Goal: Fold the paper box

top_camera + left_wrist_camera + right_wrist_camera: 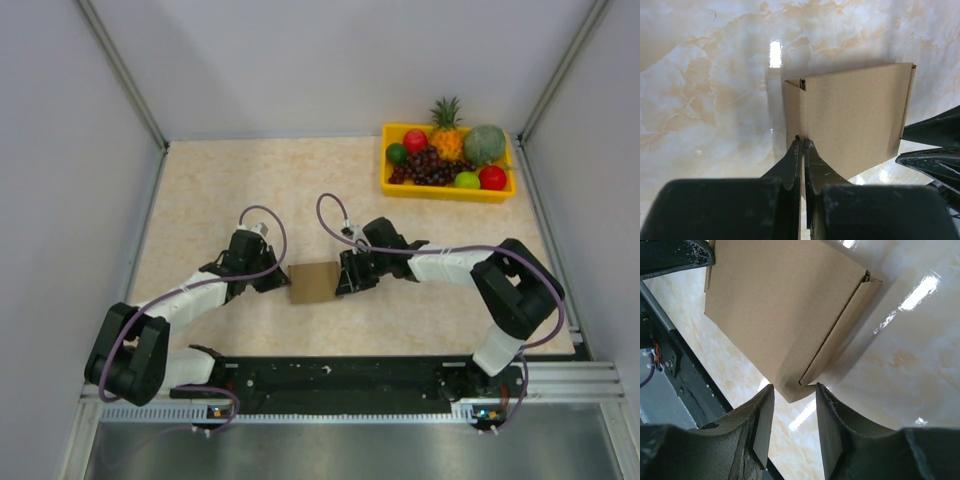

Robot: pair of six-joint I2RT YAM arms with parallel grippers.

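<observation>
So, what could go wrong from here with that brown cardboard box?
The left end effector, shut, sits at a side crease of the plain brown cardboard box; a push could slide the box over the glossy marble-pattern table instead of folding it. The right end effector stands open at the box's corner; closing there may crush it or miss.
</observation>
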